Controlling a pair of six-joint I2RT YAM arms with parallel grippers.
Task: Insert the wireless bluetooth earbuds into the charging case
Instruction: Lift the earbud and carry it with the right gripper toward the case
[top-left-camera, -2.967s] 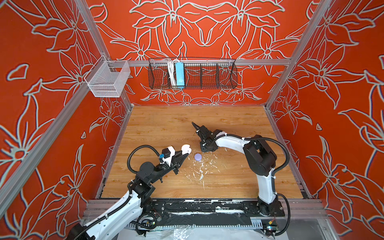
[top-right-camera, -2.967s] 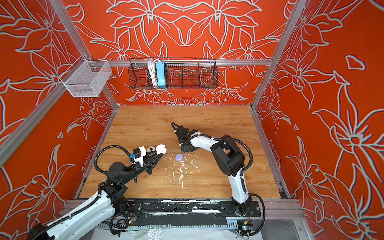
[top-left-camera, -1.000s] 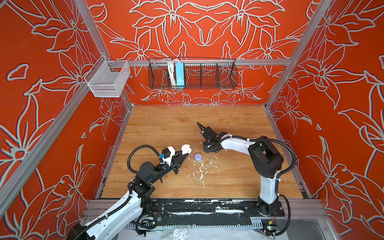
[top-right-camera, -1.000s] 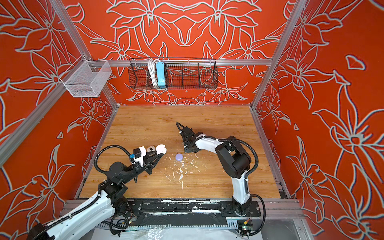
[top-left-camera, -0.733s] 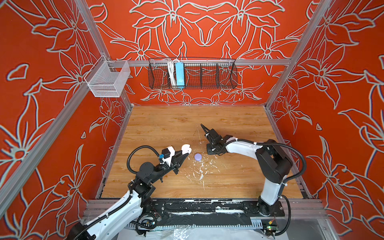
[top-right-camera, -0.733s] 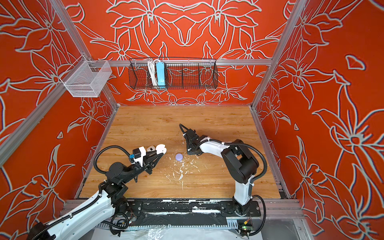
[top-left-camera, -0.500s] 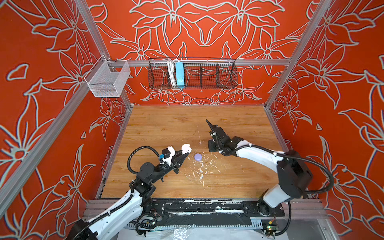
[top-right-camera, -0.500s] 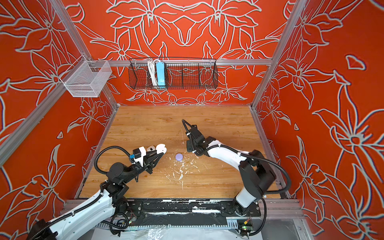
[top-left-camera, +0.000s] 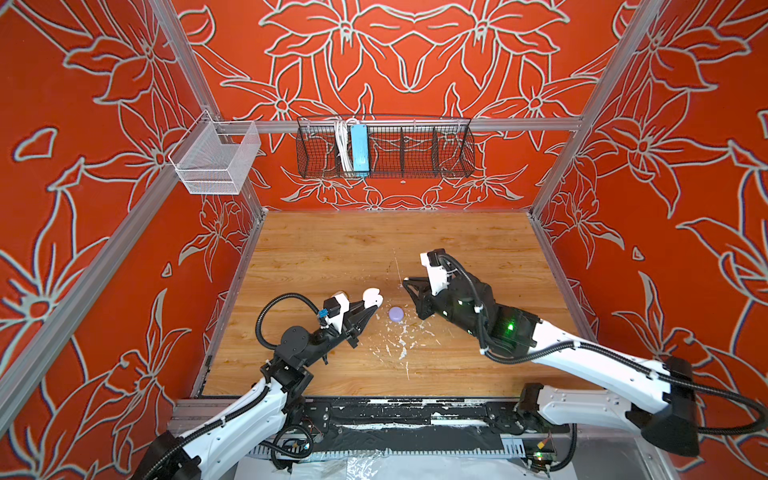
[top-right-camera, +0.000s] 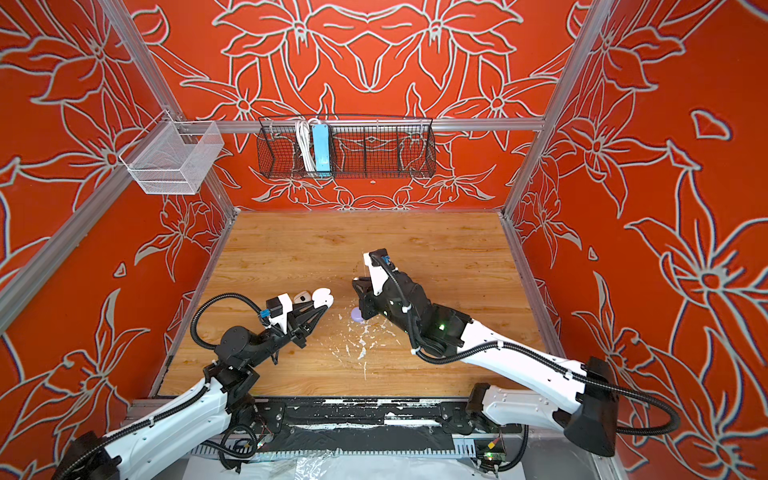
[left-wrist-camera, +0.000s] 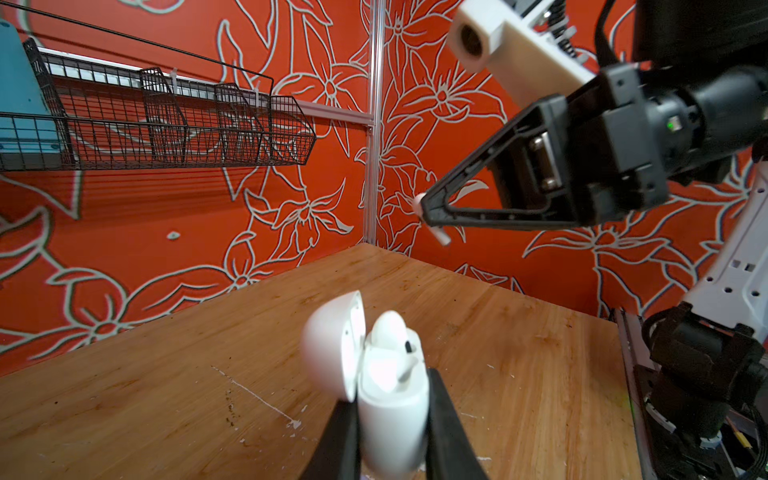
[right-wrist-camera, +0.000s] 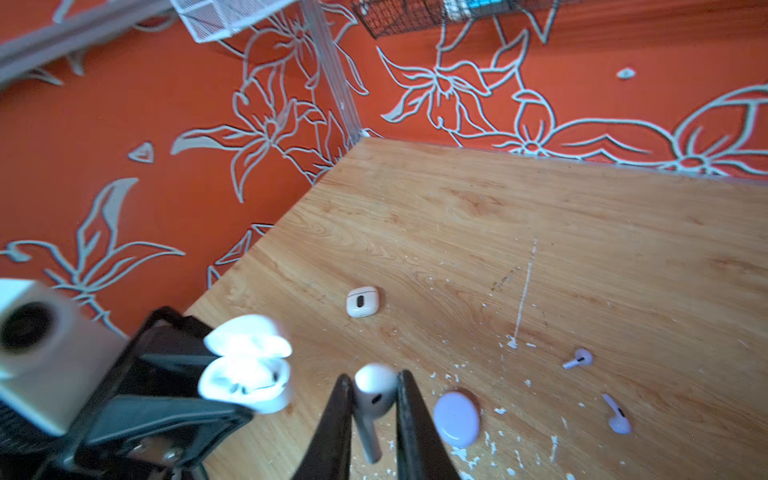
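Observation:
My left gripper (left-wrist-camera: 390, 390) is shut on the white charging case (left-wrist-camera: 392, 399), held above the table with its lid (left-wrist-camera: 332, 345) open. One white earbud (left-wrist-camera: 388, 328) sits in the case. In both top views the case (top-left-camera: 372, 297) (top-right-camera: 322, 296) shows at the left gripper's tip. My right gripper (right-wrist-camera: 374, 376) is shut on a second white earbud (right-wrist-camera: 374, 395), stem hanging down. It hovers just right of the case (right-wrist-camera: 245, 365). Two lavender earbuds (right-wrist-camera: 577, 359) (right-wrist-camera: 617, 417) lie loose on the wood.
A shut lavender puck-shaped case (top-left-camera: 396, 313) (right-wrist-camera: 457, 417) lies between the grippers, among white paint flecks. A small cream case (right-wrist-camera: 362, 301) (top-right-camera: 302, 296) rests behind the left gripper. A black wire basket (top-left-camera: 382, 145) and a white mesh basket (top-left-camera: 216, 158) hang on the walls.
The right arm has swung its elbow down and out to the right, and its gripper has risen off the table with the white earbud. The left arm has held still.

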